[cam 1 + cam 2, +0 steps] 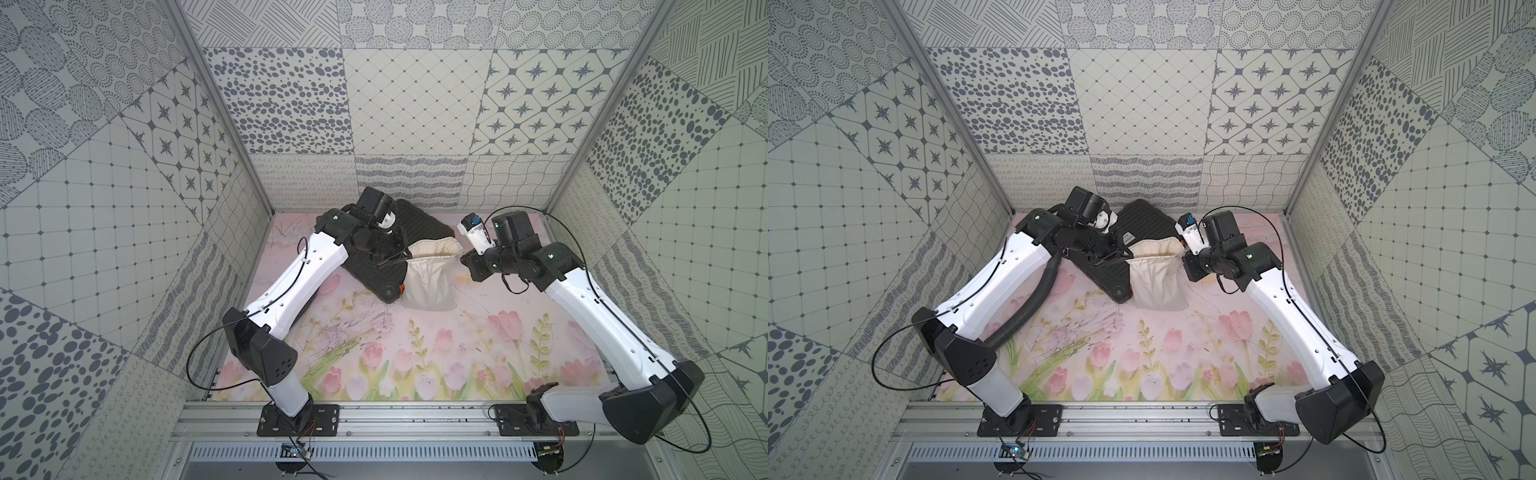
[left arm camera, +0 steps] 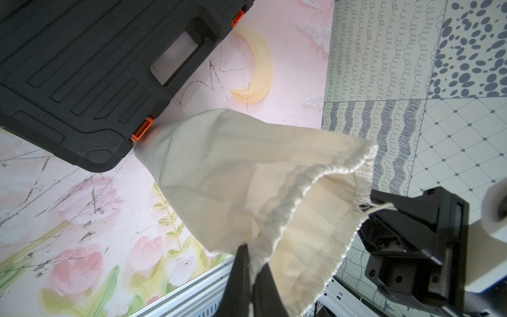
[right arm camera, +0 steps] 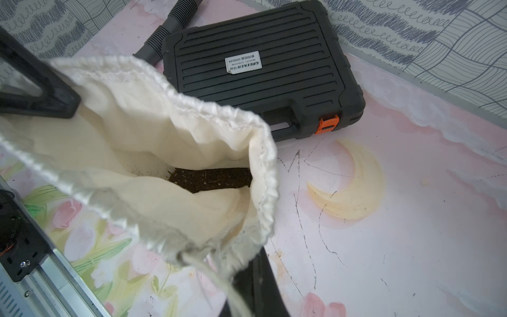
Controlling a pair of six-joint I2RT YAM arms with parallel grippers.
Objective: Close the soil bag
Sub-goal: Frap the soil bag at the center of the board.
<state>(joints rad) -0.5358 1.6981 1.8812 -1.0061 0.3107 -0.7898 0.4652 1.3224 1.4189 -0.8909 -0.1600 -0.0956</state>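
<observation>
**While both grippers hold its mouth, the soil bag stands open**

On the flowered table [image 1: 457,357], near the back wall, the black case [image 1: 419,226] lies flat and shut. The soil bag [image 1: 428,286] stands just in front of it. In the left wrist view its lower cloth touches the orange latch [image 2: 142,131] at a corner of the case. The mouth of the bag is lifted and spread wide between the two arms, and dark soil [image 3: 211,178] shows deep inside.

The left gripper [image 2: 247,260] is closed, and its fingers pinch the gathered rim on its side of the mouth. The right gripper [image 1: 465,257] is closed too, at the opposite side. A thin white cord [image 3: 216,277] runs from the rim down to its fingers, so it seems to grip the cord, though the pinch itself sits at the edge of the frame.

I judge that the step in hand is the taking hold: both grips are made, but the pulling is not yet done. The next move calls for opening the left gripper, so that it lets go of the rim. Any later pull should be level and slow, because the bag is soft and could tip and spill soil.
</observation>
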